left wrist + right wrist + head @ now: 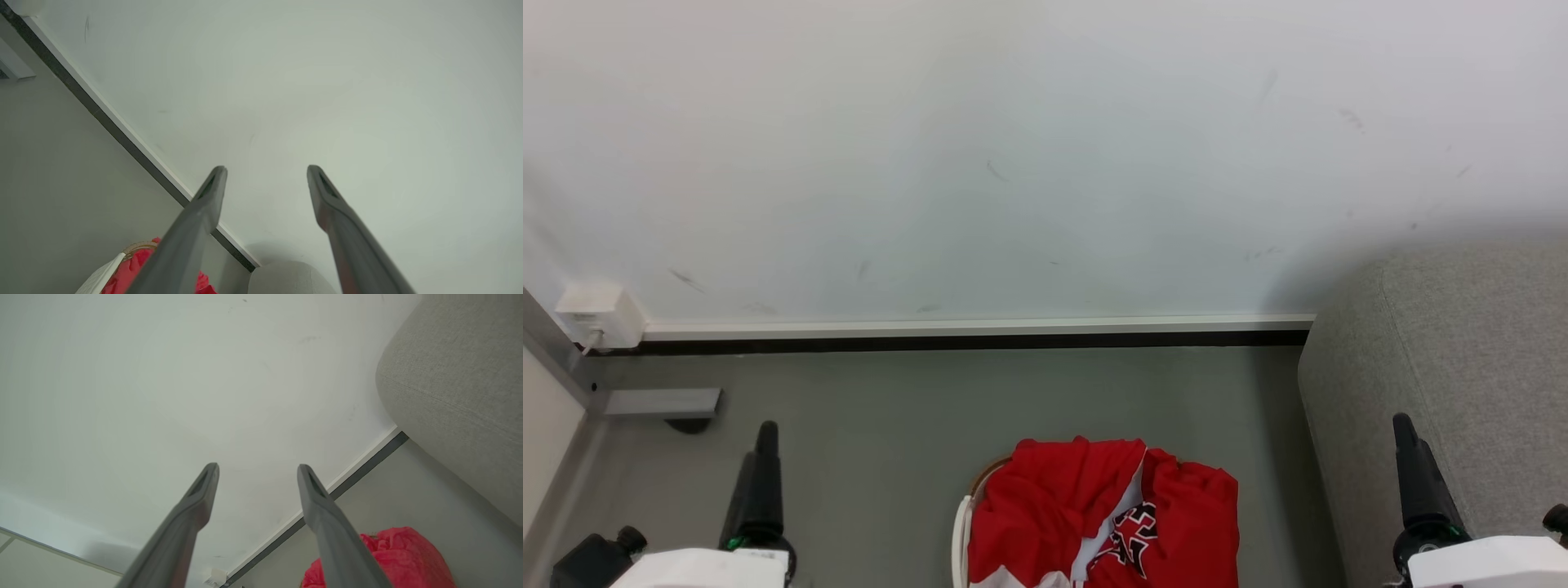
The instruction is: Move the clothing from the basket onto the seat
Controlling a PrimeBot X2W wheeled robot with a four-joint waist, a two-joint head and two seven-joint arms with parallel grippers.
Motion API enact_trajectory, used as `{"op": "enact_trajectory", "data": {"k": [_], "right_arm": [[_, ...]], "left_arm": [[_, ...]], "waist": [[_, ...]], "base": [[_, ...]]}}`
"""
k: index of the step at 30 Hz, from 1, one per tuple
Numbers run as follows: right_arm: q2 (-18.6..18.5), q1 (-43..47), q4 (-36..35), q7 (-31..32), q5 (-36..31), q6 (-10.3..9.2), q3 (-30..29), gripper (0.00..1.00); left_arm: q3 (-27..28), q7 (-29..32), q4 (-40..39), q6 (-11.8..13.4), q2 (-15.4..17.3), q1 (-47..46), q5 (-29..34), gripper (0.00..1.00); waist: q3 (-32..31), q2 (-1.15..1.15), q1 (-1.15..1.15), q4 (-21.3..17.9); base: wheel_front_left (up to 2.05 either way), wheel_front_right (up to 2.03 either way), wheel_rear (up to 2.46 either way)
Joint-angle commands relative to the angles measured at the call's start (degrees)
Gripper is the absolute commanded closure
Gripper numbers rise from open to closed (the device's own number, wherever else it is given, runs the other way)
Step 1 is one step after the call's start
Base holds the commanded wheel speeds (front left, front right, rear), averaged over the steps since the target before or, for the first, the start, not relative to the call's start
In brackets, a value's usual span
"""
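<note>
Red clothing sits at the bottom centre of my head view, heaped in the basket and puffed up over its brown rim. A white panel and black-and-white lettering show on top. The frame edge cuts the pile off, so I can't tell how many pieces are in there; maybe two jerseys, maybe more. Nothing is on the seat yet: the grey sofa stands just to the right, with a strip of floor between it and the basket.

The left gripper has its fingers spread wide with nothing between them, and the right gripper is the same, spread and empty. Both point up at the white wall, well clear of the pile, which shows low in each wrist view. So I'd call this the very start, with the reach down not yet made.

What worries me from here:
- **Hidden target:** the pile is right at the edge of my view, so I have to bend first. Reaching down without seeing it could pinch one thin layer and leave the rest behind.
- **Snagging:** fabric drapes over the rim, and a caught fold could tip the light basket or drag it along.
- **Trailing fabric:** a loose sleeve may sweep the floor on the way across.
- **Sofa corner:** my right arm is close to the sofa's rounded corner, and a careless swing would clip it.
</note>
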Motion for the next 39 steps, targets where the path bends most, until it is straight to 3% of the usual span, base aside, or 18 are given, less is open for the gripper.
{"op": "enact_trajectory", "data": {"k": [1, 17, 39], "right_arm": [[-0.47, -1.3, -0.88, -0.81, -3.72, -0.04, 0.04, 0.0], [-0.56, -0.85, -1.35, -3.79, -21.07, -0.05, 1.77, 0.0], [-0.56, -0.98, 1.22, -7.06, -32.82, -0.07, 3.83, 0.0]], "left_arm": [[-0.13, -1.06, -1.48, 0.74, 0.47, -0.39, 3.97, 0.0], [-1.98, -4.06, -2.82, 3.01, 0.81, 0.91, 22.65, 0.0], [-3.06, -7.3, -1.24, 4.86, 0.87, 2.03, 35.9, 0.0]], "waist": [[0.03, 0.0, 0.0, 0.04], [-0.28, 0.0, 0.0, -0.19], [-0.86, 0.0, 0.0, -0.19]], "base": [[0.0, 0.0, 0.0], [0.0, 0.0, 0.0], [0.0, 0.0, 0.0]]}}
